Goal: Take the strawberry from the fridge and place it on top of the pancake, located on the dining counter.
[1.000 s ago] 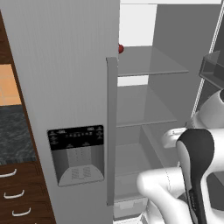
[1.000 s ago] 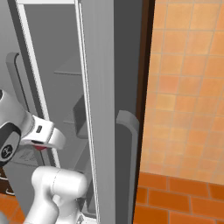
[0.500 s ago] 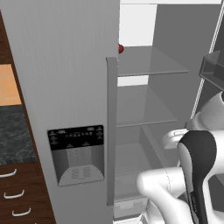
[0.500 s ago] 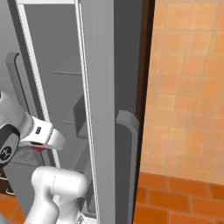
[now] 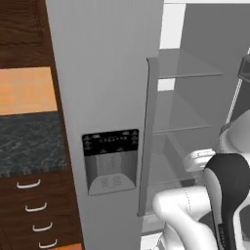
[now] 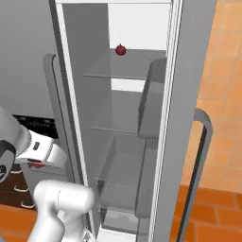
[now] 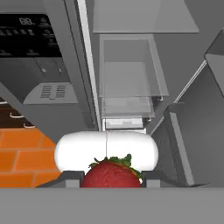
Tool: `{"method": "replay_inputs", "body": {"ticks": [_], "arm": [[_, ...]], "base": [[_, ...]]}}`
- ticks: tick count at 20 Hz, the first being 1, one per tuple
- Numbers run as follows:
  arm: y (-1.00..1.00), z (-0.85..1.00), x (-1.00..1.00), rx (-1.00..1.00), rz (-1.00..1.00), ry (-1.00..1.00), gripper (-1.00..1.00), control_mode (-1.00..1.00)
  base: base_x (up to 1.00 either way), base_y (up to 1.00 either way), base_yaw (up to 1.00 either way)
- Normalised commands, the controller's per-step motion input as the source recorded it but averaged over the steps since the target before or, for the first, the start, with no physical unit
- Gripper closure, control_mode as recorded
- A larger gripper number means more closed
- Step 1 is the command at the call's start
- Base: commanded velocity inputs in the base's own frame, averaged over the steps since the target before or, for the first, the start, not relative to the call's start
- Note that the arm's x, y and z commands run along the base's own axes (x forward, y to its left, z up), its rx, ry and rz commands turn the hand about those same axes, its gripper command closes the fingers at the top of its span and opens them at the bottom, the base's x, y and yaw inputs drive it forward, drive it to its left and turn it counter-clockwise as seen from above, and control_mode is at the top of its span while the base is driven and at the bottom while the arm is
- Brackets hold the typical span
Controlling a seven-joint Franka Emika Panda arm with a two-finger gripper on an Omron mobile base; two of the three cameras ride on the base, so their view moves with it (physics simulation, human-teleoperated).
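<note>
Hand (image 7: 112, 179) closed on the strawberry (image 7: 112, 174), green leafy cap pointing away, before the fridge (image 7: 131, 87).

The strawberry (image 7: 112, 176) is cut off below, its lower half hidden between the fingers (image 7: 73, 179).

pincer (image 7: 112, 180) clamped on strawberry (image 7: 112, 174)

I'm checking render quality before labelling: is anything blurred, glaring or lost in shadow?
Hand view: the strawberry is sharp and evenly lit, though only its top shows. Right base view: flat light and soft shading inside the fridge; the small red fruit on the top shelf is too small to identify. Left base view: the glass shelves are faint, with no blur.
</note>
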Motion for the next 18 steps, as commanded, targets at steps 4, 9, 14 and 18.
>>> {"method": "replay_inputs", "body": {"ticks": [4,9,14,18], "arm": [[0.00,0.00,0.00,0.00,0.00,0.00,1.00,1.00],[0.00,0.00,0.00,0.00,0.00,0.00,1.00,1.00],[0.00,0.00,0.00,0.00,0.00,0.00,1.00,1.00],[0.00,0.00,0.00,0.00,0.00,0.00,1.00,1.00]], "base": [[-0.31,0.40,-0.34],[-0.37,0.13,-0.76],[-0.47,0.00,-0.84],[-0.47,-0.05,-0.82]]}}
